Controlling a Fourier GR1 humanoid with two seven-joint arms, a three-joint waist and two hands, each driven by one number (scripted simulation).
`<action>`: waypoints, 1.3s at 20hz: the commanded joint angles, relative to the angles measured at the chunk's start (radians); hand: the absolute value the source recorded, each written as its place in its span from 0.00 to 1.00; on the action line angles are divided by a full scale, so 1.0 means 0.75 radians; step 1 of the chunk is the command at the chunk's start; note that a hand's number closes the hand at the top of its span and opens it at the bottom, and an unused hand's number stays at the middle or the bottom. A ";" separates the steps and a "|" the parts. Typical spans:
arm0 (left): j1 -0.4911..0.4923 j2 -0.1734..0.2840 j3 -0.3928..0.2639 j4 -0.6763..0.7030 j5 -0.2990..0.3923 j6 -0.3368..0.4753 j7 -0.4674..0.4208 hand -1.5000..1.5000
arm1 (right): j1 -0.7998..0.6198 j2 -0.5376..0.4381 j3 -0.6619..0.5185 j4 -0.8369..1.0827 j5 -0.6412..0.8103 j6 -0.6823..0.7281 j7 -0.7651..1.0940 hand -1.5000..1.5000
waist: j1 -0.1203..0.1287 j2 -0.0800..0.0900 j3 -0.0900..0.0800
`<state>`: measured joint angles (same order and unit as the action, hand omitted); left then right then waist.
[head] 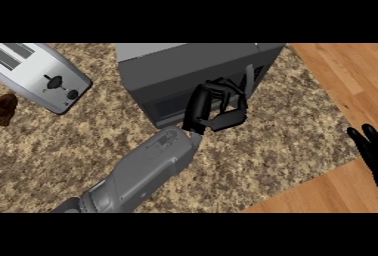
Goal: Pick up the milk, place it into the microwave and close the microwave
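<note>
Left hand (pixel 214 107) is at the microwave (pixel 193 75) front, fingers curled, nothing visibly held. Right hand (pixel 366 147) rests open at right edge. Milk not in view, probably inside. Risk: fingers slip off the door edge, leaving it ajar.

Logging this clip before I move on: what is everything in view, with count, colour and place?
microwave: one, dark grey, top centre of the counter, door looks shut
toaster: one, silver, top left
brown object: one, at the left edge, cut off, cannot identify
counter: one, speckled brown-beige
wooden floor: light brown, right side
milk: none visible
left hand: one, black on a grey forearm, fingers curled against the microwave's front
right hand: one, black, resting at the right edge, fingers up
</note>
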<state>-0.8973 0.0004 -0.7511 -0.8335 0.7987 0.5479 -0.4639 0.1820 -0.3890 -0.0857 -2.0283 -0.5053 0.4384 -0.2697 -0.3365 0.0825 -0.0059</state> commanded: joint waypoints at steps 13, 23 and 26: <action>-0.081 0.000 0.027 0.144 0.122 -0.033 -0.149 1.00 | -0.039 -0.063 -0.050 -0.050 -0.125 0.001 0.077 0.00 | -0.045 0.014 0.005; -0.102 0.000 0.011 0.161 0.188 -0.047 -0.202 1.00 | -0.072 -0.105 -0.067 -0.075 -0.179 -0.010 0.136 0.00 | -0.047 0.017 0.003; -0.101 0.000 0.000 0.179 0.191 -0.039 -0.225 1.00 | -0.078 -0.102 -0.082 -0.075 -0.204 -0.023 0.137 0.00 | -0.051 0.018 0.005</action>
<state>-0.9078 -0.0001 -0.7764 -0.7783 0.9219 0.5384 -0.6549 0.1281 -0.4597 -0.1378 -2.0794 -0.6418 0.4274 -0.1756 -0.3660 0.0845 -0.0017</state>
